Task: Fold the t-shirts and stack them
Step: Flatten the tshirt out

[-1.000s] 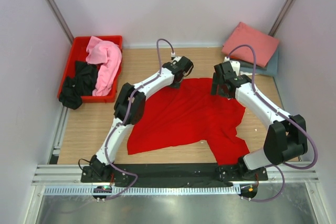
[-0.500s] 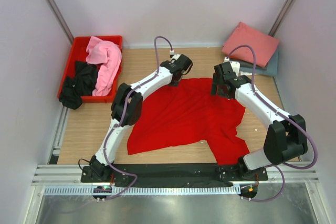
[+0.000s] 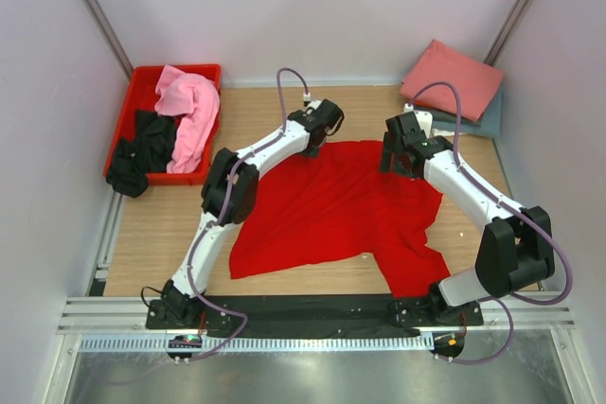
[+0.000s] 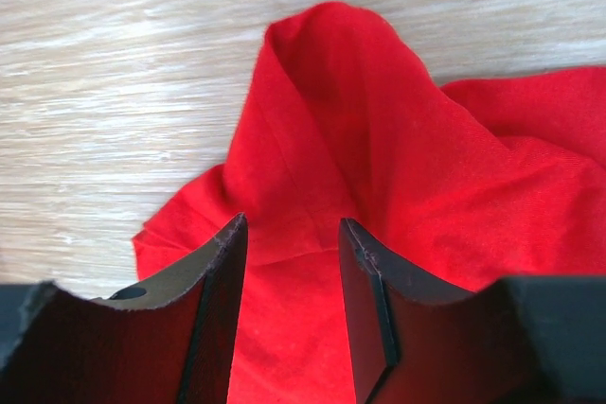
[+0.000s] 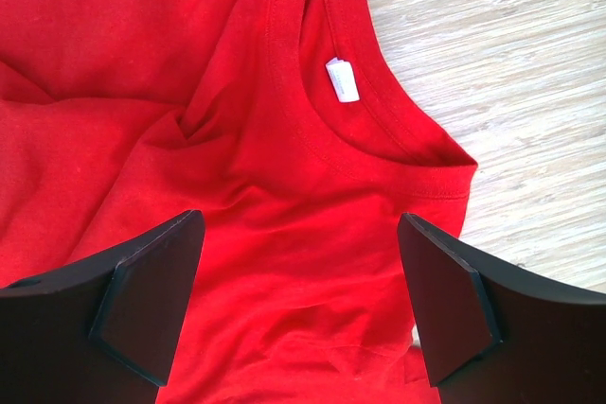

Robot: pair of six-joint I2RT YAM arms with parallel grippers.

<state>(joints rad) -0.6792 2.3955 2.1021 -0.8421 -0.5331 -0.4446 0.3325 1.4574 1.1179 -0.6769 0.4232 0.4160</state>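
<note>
Got the bright red t-shirt (image 3: 331, 210) spread rumpled across mid table (image 3: 161, 234). Seeing left gripper (image 4: 292, 234) at its far edge, jaws a narrow gap apart over a raised fold, nothing pinched afaict. Right gripper (image 5: 298, 234) over the collar by the white label (image 5: 341, 79), jaws wide open, holding nothing. Also spotting salmon pink tee (image 3: 453, 78) folded on grey-blue tee (image 3: 490, 118) far right; light pink tee (image 3: 189, 106) + black tee (image 3: 142, 144) in red crate (image 3: 142, 76).

The grey-blue folded cloth shirt (image 3: 485, 121) shows only a thin edge beneath the salmon pink folded shirt (image 3: 453, 78). The bright red spread t-shirt (image 3: 331, 205) slips behind the right arm's white lower link (image 3: 466, 283) at its near corner. Both wrist views crop it.
</note>
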